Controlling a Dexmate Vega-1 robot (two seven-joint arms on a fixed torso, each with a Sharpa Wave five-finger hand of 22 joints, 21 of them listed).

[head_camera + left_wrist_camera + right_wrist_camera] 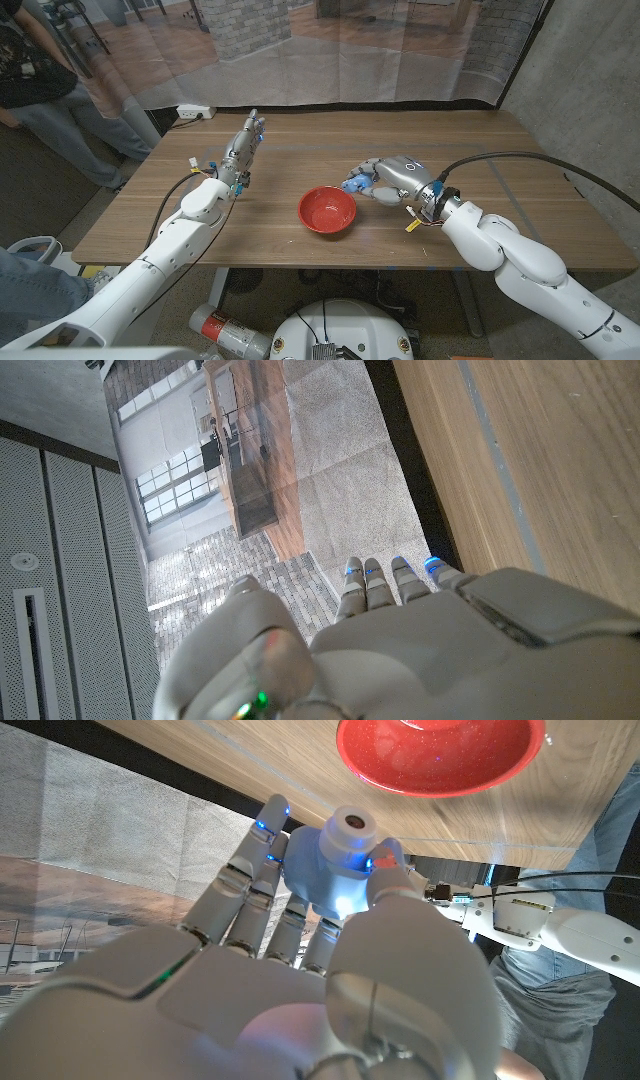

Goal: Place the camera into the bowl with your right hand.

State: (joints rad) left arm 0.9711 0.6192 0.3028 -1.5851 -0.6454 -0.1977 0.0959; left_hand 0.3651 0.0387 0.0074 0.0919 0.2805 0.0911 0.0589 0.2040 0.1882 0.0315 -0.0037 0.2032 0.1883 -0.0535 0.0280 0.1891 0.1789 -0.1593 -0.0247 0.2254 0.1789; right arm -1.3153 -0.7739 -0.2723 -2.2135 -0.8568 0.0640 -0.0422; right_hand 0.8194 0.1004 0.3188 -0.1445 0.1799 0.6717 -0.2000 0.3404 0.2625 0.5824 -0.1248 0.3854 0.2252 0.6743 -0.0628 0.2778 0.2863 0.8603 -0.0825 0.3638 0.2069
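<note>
Right hand [392, 178] has its fingers closed round the small blue camera [335, 860], lens end pointing out past the fingertips toward the red bowl [327, 209]. Camera is up off the table, just beside the bowl's rim on the right-arm side; judged: short carry over the rim remains. Left hand [243, 147] stands far side of the bowl, fingers extended, holding nothing.
</note>
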